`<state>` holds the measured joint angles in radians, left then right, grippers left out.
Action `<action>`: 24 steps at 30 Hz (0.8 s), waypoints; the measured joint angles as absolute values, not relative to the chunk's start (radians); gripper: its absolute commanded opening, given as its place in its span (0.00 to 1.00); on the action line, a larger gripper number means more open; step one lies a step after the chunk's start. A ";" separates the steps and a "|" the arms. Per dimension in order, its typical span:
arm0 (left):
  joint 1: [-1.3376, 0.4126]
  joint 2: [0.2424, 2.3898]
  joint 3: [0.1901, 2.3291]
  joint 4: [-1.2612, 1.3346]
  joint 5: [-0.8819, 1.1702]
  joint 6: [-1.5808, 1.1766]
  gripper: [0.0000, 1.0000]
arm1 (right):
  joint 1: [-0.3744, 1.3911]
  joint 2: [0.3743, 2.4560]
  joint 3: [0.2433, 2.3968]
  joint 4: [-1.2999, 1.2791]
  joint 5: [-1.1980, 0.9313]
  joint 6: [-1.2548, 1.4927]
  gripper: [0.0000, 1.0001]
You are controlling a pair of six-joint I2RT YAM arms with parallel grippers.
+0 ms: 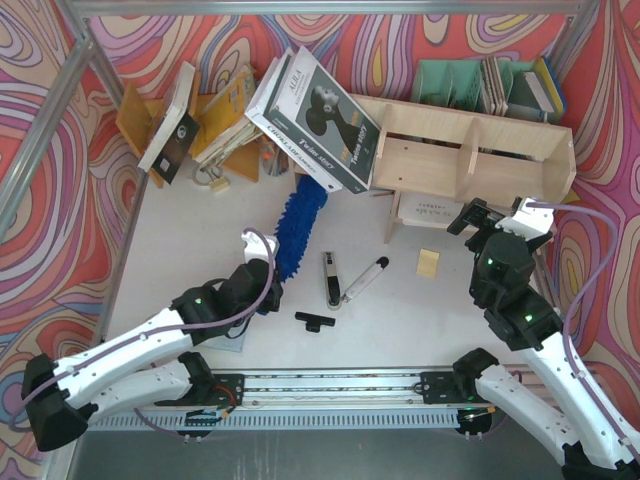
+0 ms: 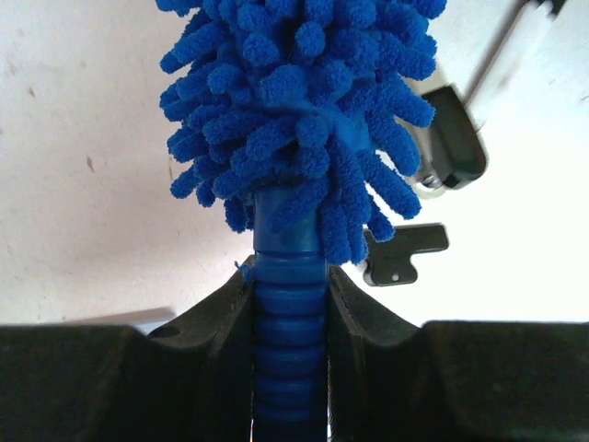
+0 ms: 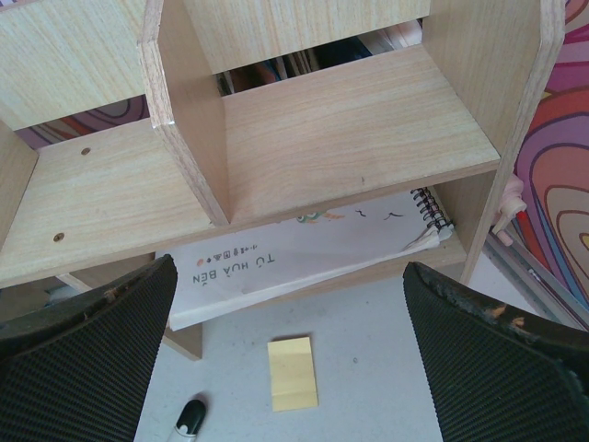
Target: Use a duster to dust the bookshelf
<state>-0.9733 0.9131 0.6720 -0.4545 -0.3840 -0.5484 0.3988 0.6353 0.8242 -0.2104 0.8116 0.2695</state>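
Left gripper (image 2: 290,295) grips one duster (image 2: 294,110) near one bookshelf (image 1: 470,150).

Spiral-bound booklet (image 3: 304,262), lying under the lowest board of the bookshelf (image 3: 350,120): "TU HUA BEN", with accent marks, is read in dark capitals; the small characters beside it cannot be made out.
Large black-and-white book (image 1: 318,115): "AREA" is read on its white band; the remaining lettering can be read only in part.

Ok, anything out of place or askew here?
Yes: a stack of books leans tilted against the left end of the bookshelf, and a spiral notebook lies slanted under its lower board.
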 measured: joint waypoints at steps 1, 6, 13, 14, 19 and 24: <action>-0.973 0.900 0.689 -0.461 -0.390 -0.539 0.00 | 0.399 0.635 0.824 -0.210 0.811 0.270 0.99; -0.973 0.838 0.763 -0.484 -0.416 -0.500 0.00 | 0.399 0.635 0.824 -0.210 0.811 0.270 0.99; -0.971 0.841 0.751 -0.496 -0.410 -0.490 0.00 | 0.399 0.636 0.824 -0.210 0.811 0.270 0.99; -0.971 0.851 0.741 -0.485 -0.406 -0.493 0.00 | 0.399 0.636 0.824 -0.210 0.811 0.270 0.99; -0.970 0.909 0.662 -0.419 -0.374 -0.537 0.00 | 0.399 0.636 0.824 -0.210 0.811 0.270 0.99; -0.970 0.934 0.569 -0.373 -0.337 -0.590 0.00 | 0.399 0.636 0.824 -0.210 0.811 0.270 0.99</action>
<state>-0.9703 0.9337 0.5686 -0.3729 -0.3370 -0.5900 0.3988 0.6365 0.8242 -0.2104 0.8112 0.2695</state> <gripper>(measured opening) 0.343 0.987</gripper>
